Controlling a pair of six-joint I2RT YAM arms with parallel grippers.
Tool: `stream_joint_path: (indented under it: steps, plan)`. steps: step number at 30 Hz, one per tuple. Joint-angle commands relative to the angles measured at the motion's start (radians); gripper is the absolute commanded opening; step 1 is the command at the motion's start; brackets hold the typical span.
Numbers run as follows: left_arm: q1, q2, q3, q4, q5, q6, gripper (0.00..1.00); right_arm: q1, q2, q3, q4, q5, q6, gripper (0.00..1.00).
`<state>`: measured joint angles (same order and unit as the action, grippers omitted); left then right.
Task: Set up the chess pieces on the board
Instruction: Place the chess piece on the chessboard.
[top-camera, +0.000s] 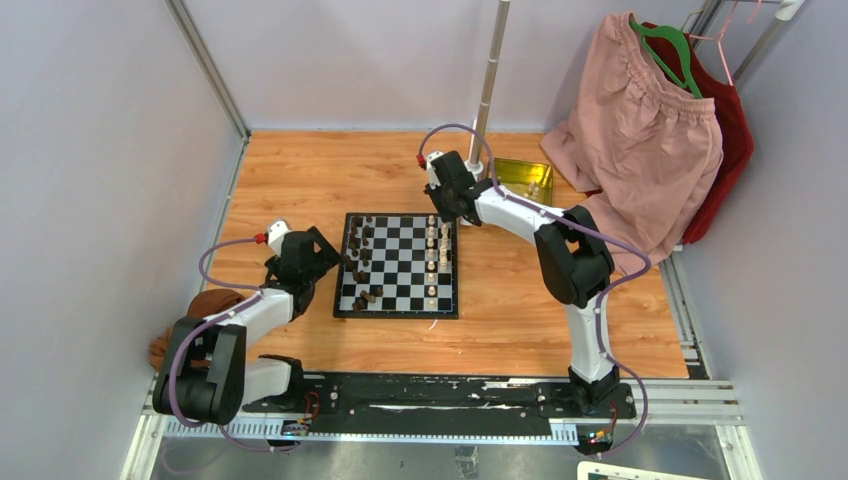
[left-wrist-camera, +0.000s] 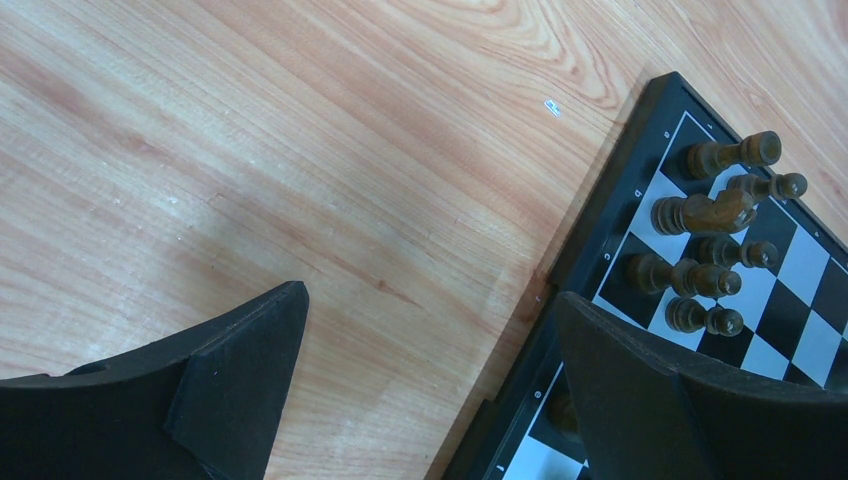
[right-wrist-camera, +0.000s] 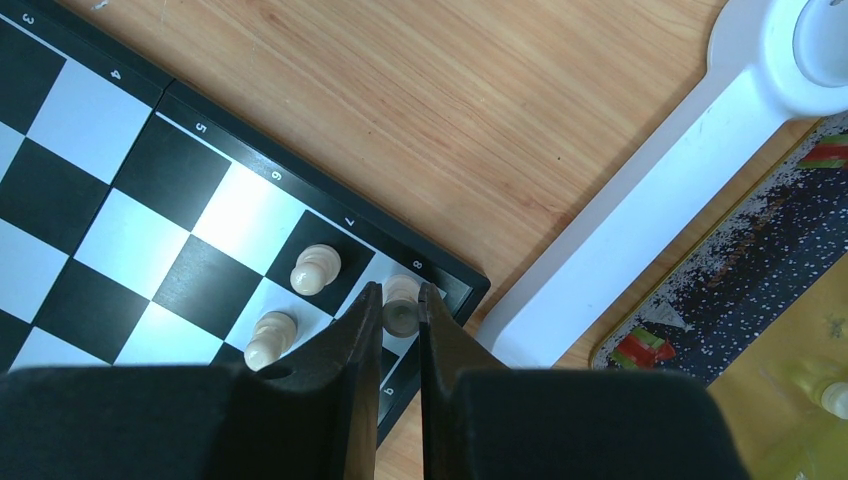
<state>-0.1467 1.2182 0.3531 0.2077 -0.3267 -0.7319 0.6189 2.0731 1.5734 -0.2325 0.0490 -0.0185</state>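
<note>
The right hand (right-wrist-camera: 399, 298) is nearly closed, pinching one cream piece (right-wrist-camera: 402, 289) over the corner square of the board (right-wrist-camera: 100, 190). Two more cream pieces (right-wrist-camera: 315, 268) stand just beside it. The left hand (left-wrist-camera: 430, 298) is wide open and holds nothing. It hangs over the desk (left-wrist-camera: 300, 130), next to the dark pieces (left-wrist-camera: 715, 215). These pieces look tiny, light, hard and smooth — easy to tip — so pinch one gently round its middle.

walled robot test cell in a lab: grey panels (top-camera: 90, 150), aluminium rails (top-camera: 208, 70)
</note>
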Motion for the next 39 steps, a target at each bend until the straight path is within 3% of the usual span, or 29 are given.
stream_joint_path:
  steps: [1, 13, 29, 39]
  plan:
    - [-0.010, -0.002, 0.017, 0.021, -0.031, 0.015, 1.00, 0.022, 0.015, -0.007, -0.023, -0.008, 0.012, 0.19]
    - [-0.010, -0.004, 0.016, 0.022, -0.031, 0.015, 1.00, 0.026, 0.012, 0.000, -0.030, 0.001, 0.011, 0.33]
    - [-0.011, -0.004, 0.015, 0.021, -0.032, 0.015, 1.00, 0.020, -0.043, 0.080, -0.062, 0.063, -0.023, 0.36]
    - [-0.011, -0.004, 0.015, 0.021, -0.034, 0.016, 1.00, -0.136, -0.118, 0.104, -0.020, 0.190, 0.010, 0.40]
